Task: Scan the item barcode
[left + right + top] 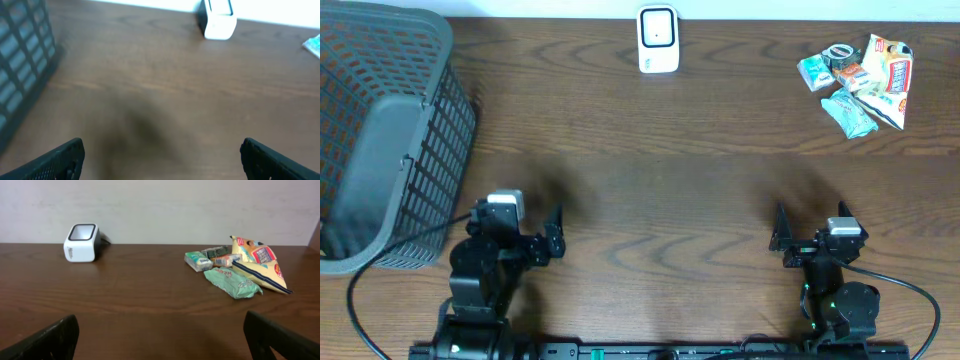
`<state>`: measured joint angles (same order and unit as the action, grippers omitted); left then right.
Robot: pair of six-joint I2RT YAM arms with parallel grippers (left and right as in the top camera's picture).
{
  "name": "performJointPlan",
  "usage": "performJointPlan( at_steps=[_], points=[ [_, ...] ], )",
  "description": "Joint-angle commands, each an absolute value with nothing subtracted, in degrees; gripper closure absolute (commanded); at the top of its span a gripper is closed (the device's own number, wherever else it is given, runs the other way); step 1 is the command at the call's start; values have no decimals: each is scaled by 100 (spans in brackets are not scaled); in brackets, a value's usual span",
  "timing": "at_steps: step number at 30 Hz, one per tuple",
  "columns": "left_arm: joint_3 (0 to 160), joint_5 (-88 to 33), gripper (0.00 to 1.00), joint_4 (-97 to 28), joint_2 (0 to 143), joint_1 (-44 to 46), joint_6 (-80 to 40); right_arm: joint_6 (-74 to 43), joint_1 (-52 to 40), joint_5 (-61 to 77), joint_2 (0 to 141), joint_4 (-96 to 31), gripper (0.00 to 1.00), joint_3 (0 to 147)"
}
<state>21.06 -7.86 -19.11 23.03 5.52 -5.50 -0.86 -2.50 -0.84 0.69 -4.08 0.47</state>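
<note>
1. The left fingers (60, 159) are spread wide, with nothing between them. They hang high over the near part of the bench (650, 160).
2. The right fingers (50, 339) are spread wide as well and hold nothing. They sit over the near right part of the bench.
3. In both wrist views, brown wood grain stretches ahead of the fingers. A soft shadow lies in front of the left pair.
4. A grey mesh basket (380, 130) stands just beside the left arm, on its left side. It fills the far left corner, and a black cable curves past its base.
5. A small white barcode scanner (658, 40) stands at the middle of the far edge, well apart from both arms.
6. The items to scan lie in a pile of snack packets (860, 80) at the far right corner. They are ahead and to the right of the right fingers.
7. The pile holds a yellow and red bag (260, 262) and a crumpled green packet (232, 282), touching. The smaller packets behind are too small to read.
</note>
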Motion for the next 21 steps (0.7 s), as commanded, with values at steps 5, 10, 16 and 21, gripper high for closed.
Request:
performJointPlan(
  at_steps=[5,10,16,21],
  points=[
    [1483,-792,2,-1914,1142,569,-449,-163,-283,-91,32,-427,1,30],
    [1087,-792,2,-1868,642,563,-451,-163,-283,-89,32,-427,1,30],
    [558,-794,2,-1131,279,375,-451,-163,-283,-91,32,-427,1,30],
    [281,-792,2,-611,47,257,-449,-163,-283,-91,32,-427,1,30]
  ],
)
